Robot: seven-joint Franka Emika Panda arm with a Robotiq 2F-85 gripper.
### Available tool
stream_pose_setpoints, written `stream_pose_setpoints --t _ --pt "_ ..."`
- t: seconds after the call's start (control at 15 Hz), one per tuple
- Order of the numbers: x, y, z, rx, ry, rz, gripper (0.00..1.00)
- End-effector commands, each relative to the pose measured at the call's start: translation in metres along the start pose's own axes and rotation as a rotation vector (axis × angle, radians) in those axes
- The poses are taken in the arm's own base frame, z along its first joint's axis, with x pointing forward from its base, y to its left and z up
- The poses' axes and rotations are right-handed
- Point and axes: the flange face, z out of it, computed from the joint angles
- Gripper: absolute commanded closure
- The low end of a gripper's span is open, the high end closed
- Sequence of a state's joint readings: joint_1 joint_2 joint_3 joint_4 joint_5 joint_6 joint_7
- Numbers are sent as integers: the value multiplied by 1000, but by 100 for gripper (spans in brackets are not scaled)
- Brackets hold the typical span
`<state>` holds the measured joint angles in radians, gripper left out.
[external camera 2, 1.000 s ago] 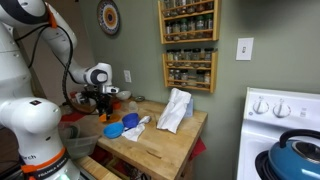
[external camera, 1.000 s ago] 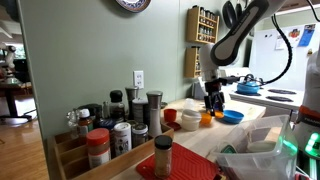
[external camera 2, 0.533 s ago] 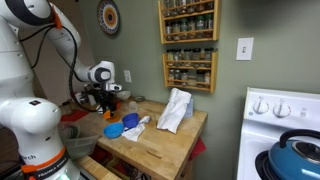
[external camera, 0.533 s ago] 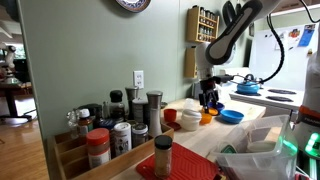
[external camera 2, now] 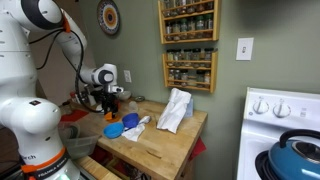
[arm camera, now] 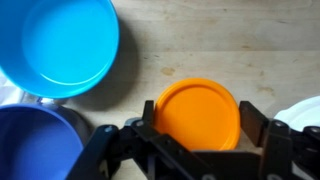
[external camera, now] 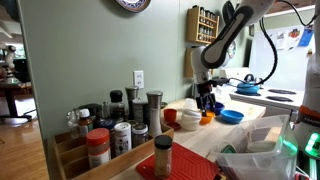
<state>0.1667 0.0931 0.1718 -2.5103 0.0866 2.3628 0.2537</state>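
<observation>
Wrist view: small cup [arm camera: 197, 110] between fingers of gripper [arm camera: 198, 125], over countertop [arm camera: 200, 40]. Large bowl [arm camera: 60, 45] up-left of cup. Second bowl [arm camera: 35, 145] below large bowl, left of cup. Exterior view: spice rack [external camera 2: 188, 70] on wall behind counter.

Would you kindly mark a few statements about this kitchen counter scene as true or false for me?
1. The orange dish sits between the fingers of the pincer in the wrist view. True.
2. The light blue bowl holds food. False: it is empty.
3. The counter is bare metal. False: it is wood.
4. Two spice racks hang on the wall. True.
5. The kettle on the stove is red. False: it is blue.
</observation>
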Motion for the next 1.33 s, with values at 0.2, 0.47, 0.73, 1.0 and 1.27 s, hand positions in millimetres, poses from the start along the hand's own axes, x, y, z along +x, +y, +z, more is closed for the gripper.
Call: stream_pose_setpoints --t 0.2,0.47,0.73,1.0,1.27 --pt "12 3 4 -30 -12 -3 22" --pt "14 6 5 -34 -11 -2 22" --pt "16 4 7 -31 -11 -1 23" --pt "20 2 8 -32 -8 0 24" --pt "23 1 10 -30 -11 -1 24"
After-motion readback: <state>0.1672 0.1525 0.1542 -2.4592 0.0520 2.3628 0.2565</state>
